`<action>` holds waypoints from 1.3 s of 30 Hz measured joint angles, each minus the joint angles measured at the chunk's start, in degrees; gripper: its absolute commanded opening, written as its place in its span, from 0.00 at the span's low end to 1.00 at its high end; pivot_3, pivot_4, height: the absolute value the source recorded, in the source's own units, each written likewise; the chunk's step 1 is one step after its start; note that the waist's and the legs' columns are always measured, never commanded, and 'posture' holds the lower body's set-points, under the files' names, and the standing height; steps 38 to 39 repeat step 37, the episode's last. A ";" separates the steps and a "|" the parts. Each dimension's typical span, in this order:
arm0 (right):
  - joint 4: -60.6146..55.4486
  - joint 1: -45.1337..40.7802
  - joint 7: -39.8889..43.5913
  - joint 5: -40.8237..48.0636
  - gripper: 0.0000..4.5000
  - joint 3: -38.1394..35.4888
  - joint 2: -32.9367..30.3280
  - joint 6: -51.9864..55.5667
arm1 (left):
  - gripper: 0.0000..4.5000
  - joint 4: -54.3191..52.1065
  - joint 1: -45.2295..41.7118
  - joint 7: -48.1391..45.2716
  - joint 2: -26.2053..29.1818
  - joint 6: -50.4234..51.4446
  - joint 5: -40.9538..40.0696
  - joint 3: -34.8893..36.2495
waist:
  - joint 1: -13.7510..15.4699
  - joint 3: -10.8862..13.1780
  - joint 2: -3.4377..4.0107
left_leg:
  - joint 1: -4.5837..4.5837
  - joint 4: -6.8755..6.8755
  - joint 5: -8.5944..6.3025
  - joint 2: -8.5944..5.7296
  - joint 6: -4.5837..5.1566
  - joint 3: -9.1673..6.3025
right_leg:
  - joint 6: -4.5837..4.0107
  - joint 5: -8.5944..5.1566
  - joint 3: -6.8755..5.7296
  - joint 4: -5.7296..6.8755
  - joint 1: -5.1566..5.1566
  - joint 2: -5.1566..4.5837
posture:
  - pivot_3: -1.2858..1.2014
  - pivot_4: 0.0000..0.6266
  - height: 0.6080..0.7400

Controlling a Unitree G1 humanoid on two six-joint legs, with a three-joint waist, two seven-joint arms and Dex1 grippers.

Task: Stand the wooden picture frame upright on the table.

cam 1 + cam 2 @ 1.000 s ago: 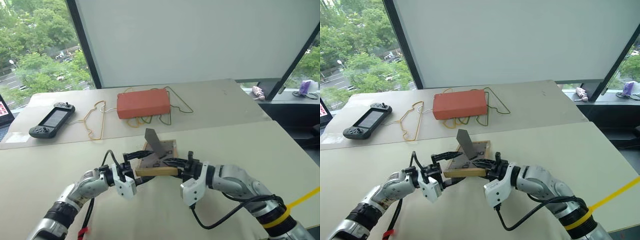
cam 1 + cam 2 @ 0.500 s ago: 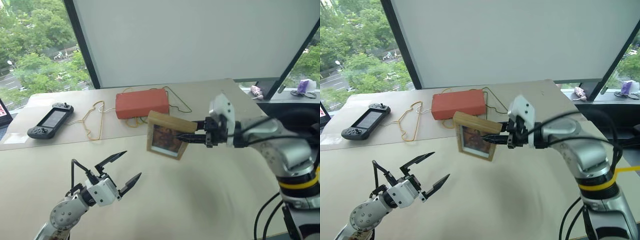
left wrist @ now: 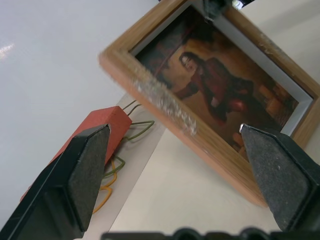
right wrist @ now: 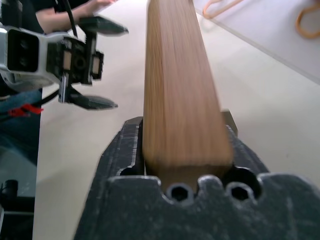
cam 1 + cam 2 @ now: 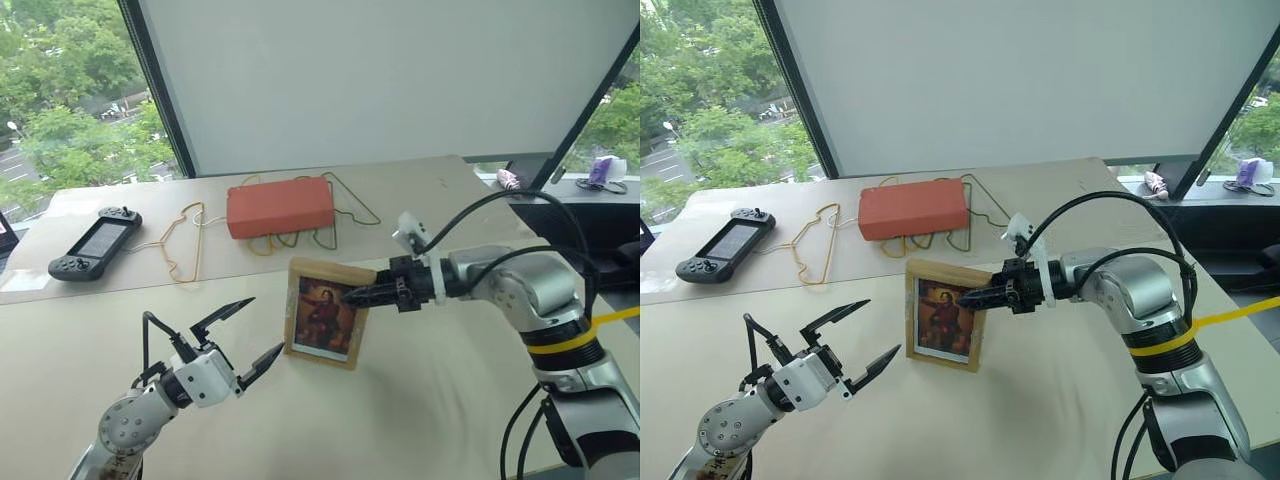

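I see the wooden picture frame held upright above the table, near the middle of the head view, with its portrait side facing me. It leans slightly backward. I cannot see the stand behind it.

My right tool comes in from 3 o'clock and grasps the frame at its upper right edge. In the right wrist view, the light wood edge sits between the two black fingers, close against them. I cannot tell how firmly they press.

My left tool is released, its fingers spread wide, and it holds nothing. It hovers at about 8 o'clock from the frame, just beside the lower left corner, and I cannot tell if one tip touches the wood. In the left wrist view, the frame appears between the two open fingertips.

At 12 o'clock from the frame, further back on the table, lies an orange-red box on top of some wire hangers. At 10 o'clock, well apart, lies a handheld game console.

In the right wrist view a person's arm shows behind the left tool.
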 measured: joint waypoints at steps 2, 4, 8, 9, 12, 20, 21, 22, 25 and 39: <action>0.60 0.21 0.01 0.01 0.86 -0.12 0.07 0.82 | 1.00 -0.01 0.03 -0.13 -0.13 0.00 0.00 0.06 | 0.06 0.00 0.00 | -0.04 0.05 0.00 0.00 0.00 0.00 | 0.00 0.00 0.00 0.01 -0.01 0.00 | 0.52 0.24 1.00; 0.53 -0.08 -0.02 0.24 0.99 -0.92 -0.05 1.57 | 1.00 -0.01 0.00 -0.42 -0.22 0.01 -0.03 0.06 | 0.07 0.00 0.00 | -0.04 0.06 0.00 0.00 0.00 -0.01 | 0.00 0.00 0.00 0.02 -0.01 0.00 | 0.52 0.24 1.00; -2.01 -0.72 -0.41 3.98 0.99 -6.98 -2.97 6.25 | 1.00 -0.07 -0.42 -1.65 -0.44 0.39 -0.84 0.02 | 0.33 0.00 0.01 | -0.13 0.08 0.00 0.00 0.00 -0.03 | 0.01 0.00 -0.02 0.01 -0.06 0.00 | 0.52 0.24 1.00; -3.17 -0.82 -0.61 5.40 0.99 -9.06 -3.95 7.62 | 1.00 -0.08 -0.65 -2.06 -0.46 0.91 -1.63 -0.04 | 0.38 0.00 0.01 | -0.14 0.08 0.00 0.00 0.01 -0.03 | 0.01 0.00 -0.03 0.00 -0.06 0.00 | 0.52 0.24 1.00; -7.90 1.69 -1.30 9.06 0.99 -15.54 -8.94 10.67 | 1.00 -0.31 -1.06 -3.80 -0.45 3.20 -4.07 -0.09 | 0.74 0.00 0.00 | -0.19 0.11 -0.03 0.01 0.06 -0.03 | 0.01 0.00 -0.08 -0.03 -0.04 0.00 | 0.52 0.24 1.00; -23.11 30.61 -17.88 2.76 0.99 -22.45 -8.22 10.11 | 1.00 -4.51 1.64 1.56 -4.94 25.21 -13.22 3.98 | 1.11 -0.01 -0.02 | -0.35 0.53 -0.17 -0.01 0.30 0.04 | 0.04 0.00 -0.03 0.27 -0.05 -0.01 | 0.52 0.24 1.00; -26.06 33.51 -23.88 -0.10 0.99 -22.73 -4.01 8.43 | 1.00 -6.17 1.56 4.70 -6.96 30.17 -14.39 4.98 | 1.11 -0.01 -0.02 | -0.45 0.64 -0.18 -0.01 0.33 0.03 | 0.04 0.00 0.01 0.43 -0.05 -0.01 | 0.52 0.24 1.00; -28.06 35.39 -29.01 -2.37 0.99 -22.94 0.32 6.90 | 1.00 -7.34 1.36 7.47 -9.20 33.79 -15.44 5.60 | 1.14 -0.02 -0.03 | -0.43 0.71 -0.20 -0.01 0.36 0.01 | 0.04 0.00 0.01 0.49 0.03 -0.01 | 0.52 0.24 1.00; -31.47 39.73 -47.54 -12.75 0.99 -22.56 15.64 -0.54 | 1.00 -9.12 -0.96 17.29 -17.21 44.22 -16.16 6.37 | 1.59 -0.02 -0.04 | -0.35 0.81 -0.14 -0.03 0.24 -0.05 | 0.03 0.00 0.06 0.69 0.04 -0.02 | 0.52 0.24 1.00; -26.74 44.35 -61.89 -29.01 0.99 -13.98 28.78 -25.28 | 1.00 -0.79 -7.84 27.10 -24.60 48.34 -9.81 6.83 | 0.98 -0.03 -0.02 | 0.13 0.64 0.01 -0.02 -0.03 -0.14 | -0.14 0.00 0.15 0.72 0.06 0.10 | 0.52 0.24 1.00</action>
